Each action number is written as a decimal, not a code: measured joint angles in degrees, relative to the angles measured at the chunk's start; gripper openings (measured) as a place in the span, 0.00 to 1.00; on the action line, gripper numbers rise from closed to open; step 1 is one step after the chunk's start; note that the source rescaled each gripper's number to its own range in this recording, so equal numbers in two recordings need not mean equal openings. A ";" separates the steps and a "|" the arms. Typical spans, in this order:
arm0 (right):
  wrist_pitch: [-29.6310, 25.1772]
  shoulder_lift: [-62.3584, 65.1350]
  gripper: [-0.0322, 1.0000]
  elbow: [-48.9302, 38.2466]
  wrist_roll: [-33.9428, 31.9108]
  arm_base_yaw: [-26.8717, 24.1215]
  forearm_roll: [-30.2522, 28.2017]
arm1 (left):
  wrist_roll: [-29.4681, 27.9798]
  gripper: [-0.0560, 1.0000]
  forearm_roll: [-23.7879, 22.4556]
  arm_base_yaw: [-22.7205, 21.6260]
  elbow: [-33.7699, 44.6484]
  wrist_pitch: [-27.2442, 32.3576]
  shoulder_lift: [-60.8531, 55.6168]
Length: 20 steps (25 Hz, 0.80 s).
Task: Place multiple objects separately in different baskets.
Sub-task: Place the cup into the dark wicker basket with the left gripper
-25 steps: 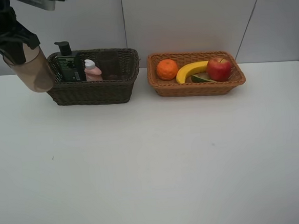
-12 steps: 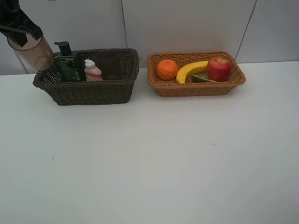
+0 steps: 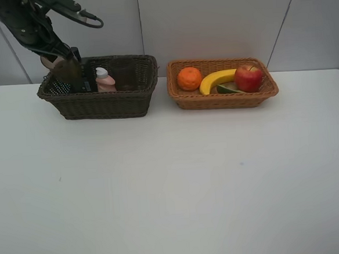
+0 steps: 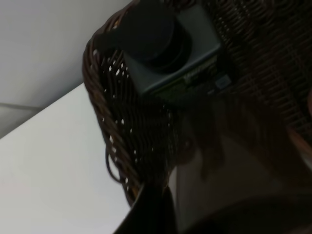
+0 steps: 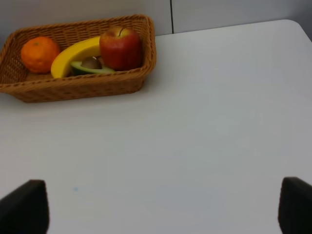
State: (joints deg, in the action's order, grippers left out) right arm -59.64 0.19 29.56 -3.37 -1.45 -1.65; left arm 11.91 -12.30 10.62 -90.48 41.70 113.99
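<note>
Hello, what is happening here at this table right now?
The left gripper, shut on a brownish cup, holds it at the left end of the dark basket, beside the pump bottle and pink bottle. The light basket holds the orange, banana, avocado and apple. The right gripper stands open.

Table: a white table [image 3: 173,185] filled most of the high view, its top plain and matte, its far edge running straight across below the wall.
Table marks: a few tiny dark specks showed on the top, one toward the left and one right of the middle.
Wall: a pale grey wall [image 3: 220,19] stood behind the table, made of flat panels.
Seams: one thin dark seam [image 3: 139,24] ran upright left of the middle; another slanted down on the right.
Light: it was soft and even, with only faint shadows on the table.
</note>
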 joint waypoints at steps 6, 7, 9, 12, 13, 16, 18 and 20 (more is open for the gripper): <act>0.00 0.00 1.00 0.00 0.00 0.00 0.00 | 0.00 0.05 0.42 0.00 0.00 -3.92 2.86; 0.00 0.00 1.00 0.00 0.00 0.00 0.00 | 0.00 0.05 0.64 0.00 0.00 -4.10 3.17; 0.00 0.00 1.00 0.00 0.00 0.00 0.00 | 0.00 0.05 1.00 0.00 0.00 -4.12 3.98; 0.00 0.00 1.00 0.00 0.00 0.00 0.00 | 0.00 0.05 1.38 0.00 0.00 -4.17 4.97; 0.00 0.00 1.00 0.00 0.00 0.00 0.00 | 0.00 0.05 1.55 0.00 0.00 -4.17 5.15; 0.00 0.00 1.00 0.00 0.00 0.00 0.00 | 0.00 0.05 1.88 0.00 0.00 -4.22 5.22; 0.00 0.00 1.00 0.00 0.00 0.00 0.00 | 0.00 0.05 1.93 0.00 0.00 -4.74 5.22; 0.00 0.00 1.00 0.00 0.00 0.00 0.00 | 0.00 0.05 1.93 0.00 0.00 -4.93 5.22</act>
State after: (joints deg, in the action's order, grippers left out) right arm -59.64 0.19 29.56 -3.37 -1.45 -1.65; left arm 11.91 -10.37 10.62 -90.48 36.78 119.21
